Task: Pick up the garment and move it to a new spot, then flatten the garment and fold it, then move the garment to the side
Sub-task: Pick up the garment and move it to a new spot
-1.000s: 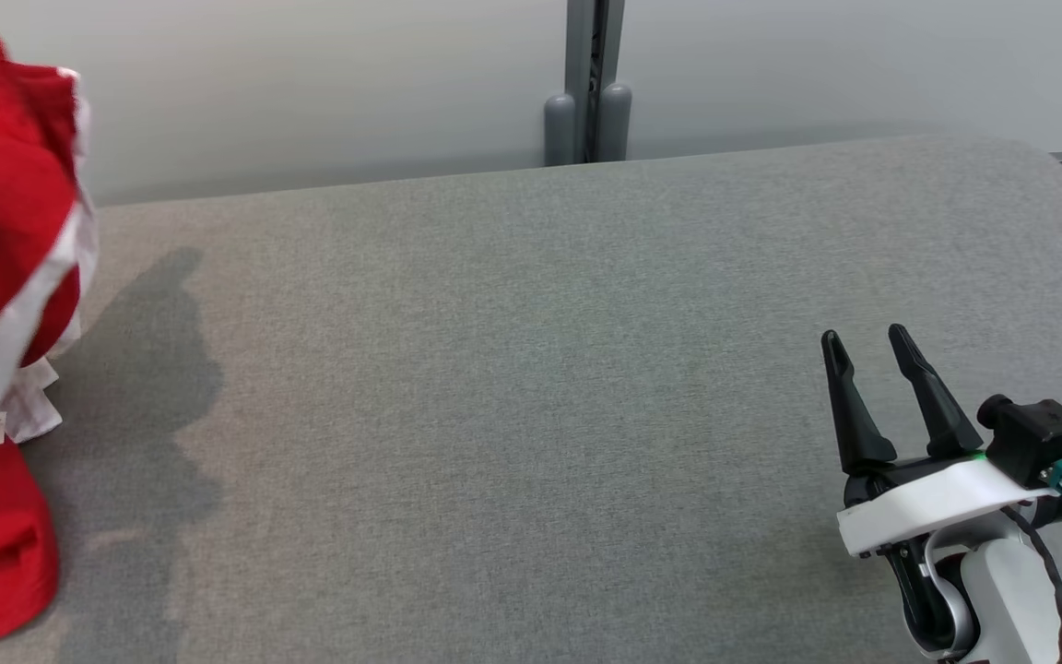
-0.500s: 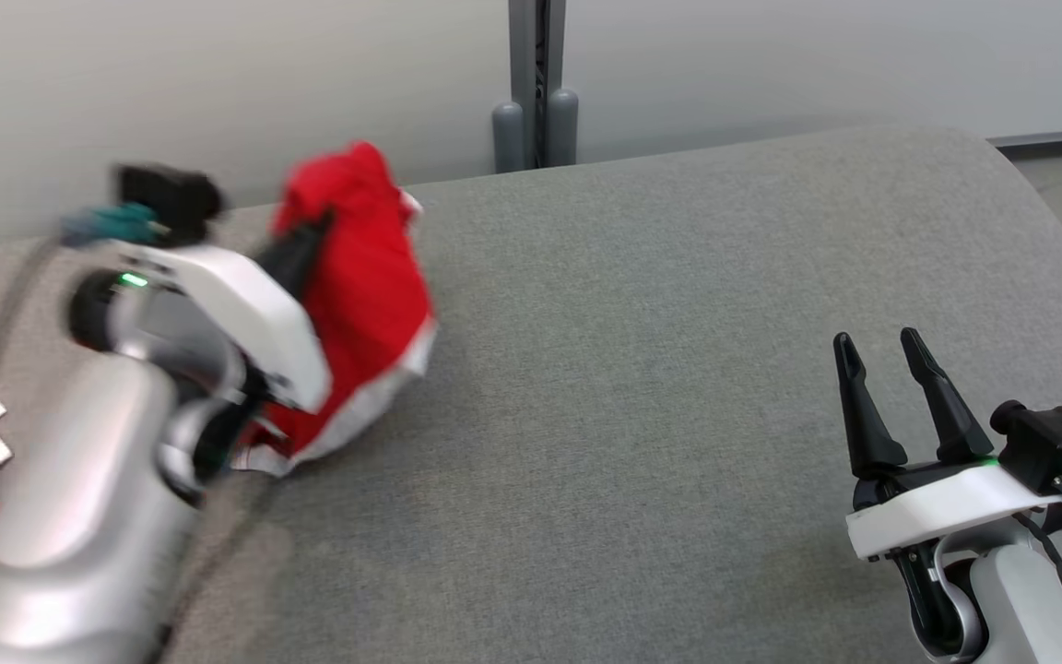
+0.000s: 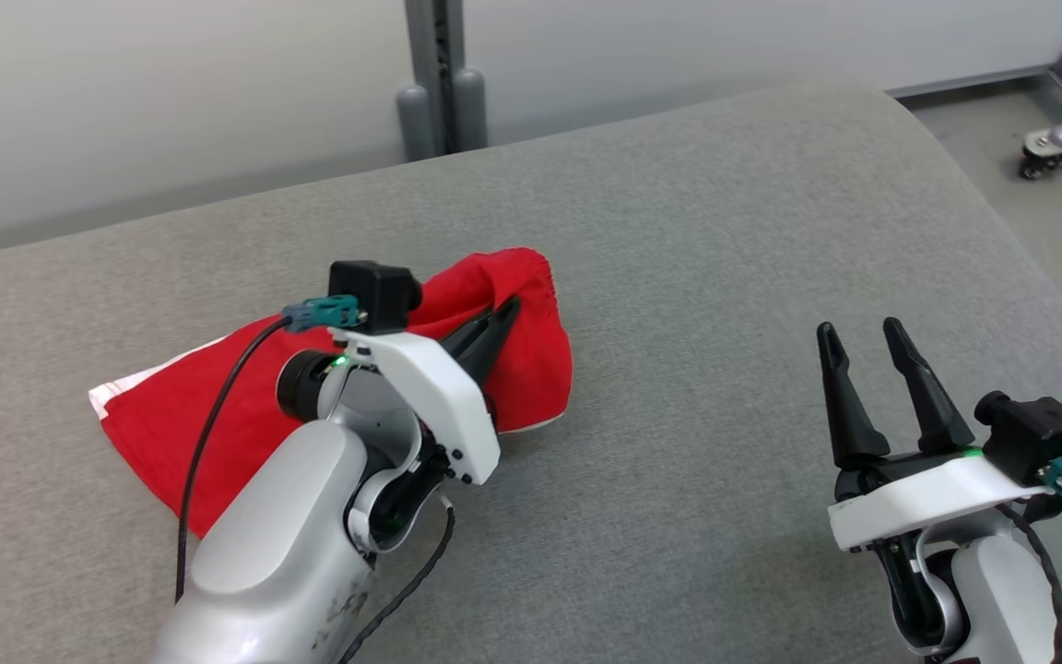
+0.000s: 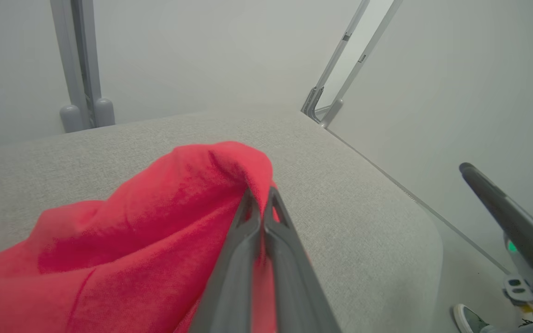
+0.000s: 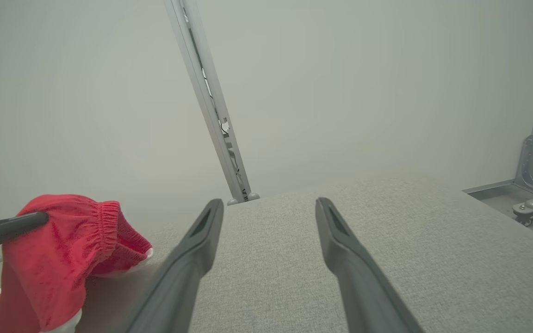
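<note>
Roughly at mid-width of the grey fabric-covered table (image 3: pixel 697 212), reaching toward its left side: red soft-cloth garment with white trim and a gathered elastic hem (image 3: pixel 162 420), slumped in a loose heap, most of the cloth down on the surface. Gripped at its far-right end by the left gripper (image 3: pixel 505 314), long dark fingers pressed together on a fold of red cloth. Same pinch confirmed in the left wrist view, garment (image 4: pixel 146 231) rising in a hump to the closed tips of the left gripper (image 4: pixel 258 196). Long axis oblique, from a white-edged corner nearer the table's left edge up to the raised, ruffled end at the pinch. Right gripper (image 3: pixel 860 330) empty, fingers parted by a moderate gap, poised over bare table toward the near-right corner and well apart from the cloth. Seen along the right gripper (image 5: pixel 269 203), garment (image 5: pixel 58 245) off to the left, held end lifted clear of the surface. Left arm thus the nearer one, already in contact; right arm separated from the garment by an open stretch of table. Judged stage: transfer to the new spot nearly complete, flattening not yet begun. Likely requirement of the next move: release or lowering of the pinched end, then a leftward reach by the right arm for the near hem, so as to tension the cloth along that oblique axis.
</note>
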Controlling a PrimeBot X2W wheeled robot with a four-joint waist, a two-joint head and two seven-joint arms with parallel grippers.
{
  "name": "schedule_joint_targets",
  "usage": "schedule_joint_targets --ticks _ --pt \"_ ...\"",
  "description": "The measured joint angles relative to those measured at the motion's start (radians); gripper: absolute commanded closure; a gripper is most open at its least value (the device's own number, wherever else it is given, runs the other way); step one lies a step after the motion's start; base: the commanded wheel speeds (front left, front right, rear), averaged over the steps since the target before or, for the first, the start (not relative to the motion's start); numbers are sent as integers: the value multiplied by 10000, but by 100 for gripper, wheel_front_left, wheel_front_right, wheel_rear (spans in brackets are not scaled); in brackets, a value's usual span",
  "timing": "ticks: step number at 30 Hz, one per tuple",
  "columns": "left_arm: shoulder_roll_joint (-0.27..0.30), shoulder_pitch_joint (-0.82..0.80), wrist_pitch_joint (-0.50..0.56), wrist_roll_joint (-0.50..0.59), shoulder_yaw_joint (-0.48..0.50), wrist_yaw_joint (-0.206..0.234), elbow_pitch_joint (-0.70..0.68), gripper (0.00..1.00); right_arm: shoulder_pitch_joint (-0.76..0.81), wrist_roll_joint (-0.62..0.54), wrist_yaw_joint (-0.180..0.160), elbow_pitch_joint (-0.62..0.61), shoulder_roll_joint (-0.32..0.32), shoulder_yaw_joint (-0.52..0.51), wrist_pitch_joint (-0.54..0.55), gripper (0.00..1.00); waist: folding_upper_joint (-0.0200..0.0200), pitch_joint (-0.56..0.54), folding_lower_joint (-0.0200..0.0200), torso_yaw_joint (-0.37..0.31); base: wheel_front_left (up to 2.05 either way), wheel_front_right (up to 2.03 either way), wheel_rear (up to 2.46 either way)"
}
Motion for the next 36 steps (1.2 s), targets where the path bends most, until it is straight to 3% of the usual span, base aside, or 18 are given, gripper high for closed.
schedule_joint_targets --ticks 8,14,15,16,21,27,36 --pt "-483 -918 -548 125 -673 -263 1220 100 -79 35 0 36 184 125 0 0 0 383 0 -529 0 0 0" --pt "-533 -1488 -1001 -222 -1476 -445 2015 98 -196 27 0 94 268 132 0 0 0 627 0 -737 0 0 0" --pt "-543 -1508 -1072 -376 -1674 -456 2056 42 -196 13 0 127 272 132 0 0 0 620 0 -721 0 0 0" --pt "-556 -1545 -1129 -516 -1862 -460 2111 0 -196 -12 0 151 270 128 0 0 0 603 0 -684 0 0 0" --pt "-552 -1708 -1697 -786 -2424 -445 2349 0 -189 -31 0 211 171 140 0 0 0 449 0 -352 0 0 0" --pt "-491 -1808 -2579 -755 -2441 -380 2569 0 20 -31 0 244 -84 132 0 0 0 123 0 232 0 0 0" --pt "591 -1041 -3827 -500 -2021 140 2000 0 221 -15 0 251 -399 219 0 0 0 -393 0 1139 0 0 0"
